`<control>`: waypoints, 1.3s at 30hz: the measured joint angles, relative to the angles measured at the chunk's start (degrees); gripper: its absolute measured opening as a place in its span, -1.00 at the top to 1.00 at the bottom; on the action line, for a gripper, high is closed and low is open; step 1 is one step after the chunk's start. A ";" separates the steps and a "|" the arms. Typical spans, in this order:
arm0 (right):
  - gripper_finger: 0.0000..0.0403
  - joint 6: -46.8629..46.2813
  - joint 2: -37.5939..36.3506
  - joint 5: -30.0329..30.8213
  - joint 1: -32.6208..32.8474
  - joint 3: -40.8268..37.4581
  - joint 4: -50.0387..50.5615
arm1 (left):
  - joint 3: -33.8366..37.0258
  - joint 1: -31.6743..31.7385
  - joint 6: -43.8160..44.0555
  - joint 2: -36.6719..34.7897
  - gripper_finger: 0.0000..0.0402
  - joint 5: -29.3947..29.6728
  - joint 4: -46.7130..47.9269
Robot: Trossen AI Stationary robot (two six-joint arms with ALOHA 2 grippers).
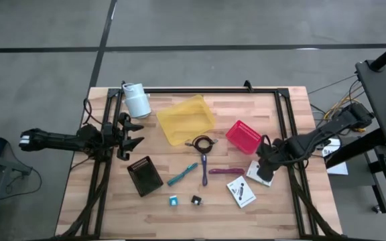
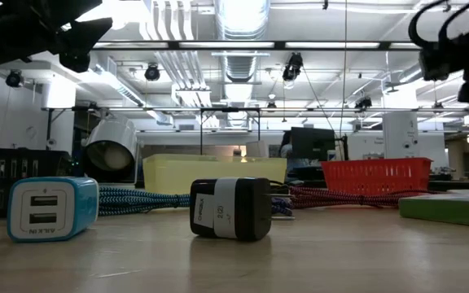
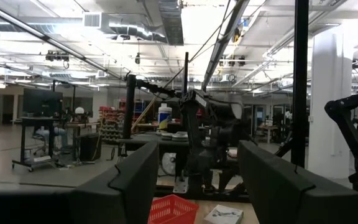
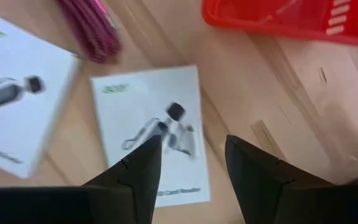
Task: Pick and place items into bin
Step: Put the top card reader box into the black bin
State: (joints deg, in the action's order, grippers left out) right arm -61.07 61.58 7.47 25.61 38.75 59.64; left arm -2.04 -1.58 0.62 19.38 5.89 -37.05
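Note:
Two white cards lie flat on the table, one point(image 1: 241, 193) near the front and one point(image 4: 148, 137) under my right gripper point(image 4: 188, 149). That gripper is open and points down over the card's edge, by the red basket point(image 1: 243, 136). The magenta bar point(image 1: 225, 171), purple tool point(image 1: 204, 164), teal pen point(image 1: 181, 174), black ring point(image 1: 203, 142), blue cube point(image 2: 51, 207) and black cube point(image 2: 230, 207) all rest on the wood. My left gripper point(image 1: 129, 130) is open and waits at the table's left side, beside the white jug point(image 1: 137, 100).
A yellow bin point(image 1: 186, 119) sits at the table's middle far side, and a black basket point(image 1: 145, 175) near the left front. A braided cable point(image 2: 137, 198) lies behind the cubes. A black frame point(image 1: 200, 90) borders the table. Bare wood shows along the near edge.

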 joint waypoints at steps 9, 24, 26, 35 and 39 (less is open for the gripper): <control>0.19 -1.98 0.09 -0.02 0.00 -3.38 -0.38 | 0.00 0.00 0.00 -0.02 -0.01 0.02 0.00; 0.18 6.49 0.11 -4.79 0.00 -8.15 -10.81 | 0.00 0.00 0.00 -0.02 -0.01 0.02 0.01; 0.18 7.11 0.11 -4.80 0.00 -8.71 -10.83 | 0.00 -0.01 0.00 -0.02 -0.01 0.02 0.01; 0.18 7.23 0.11 -4.92 0.00 -10.78 -11.05 | 0.00 -0.01 0.00 0.03 -0.01 0.02 0.02; 0.18 7.14 0.11 -4.55 0.00 -10.85 -11.58 | 0.02 0.00 0.00 0.12 -0.01 0.02 0.04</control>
State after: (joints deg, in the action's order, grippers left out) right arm -53.93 61.69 2.92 25.61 27.90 48.06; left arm -2.02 -1.58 0.62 19.50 5.91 -37.01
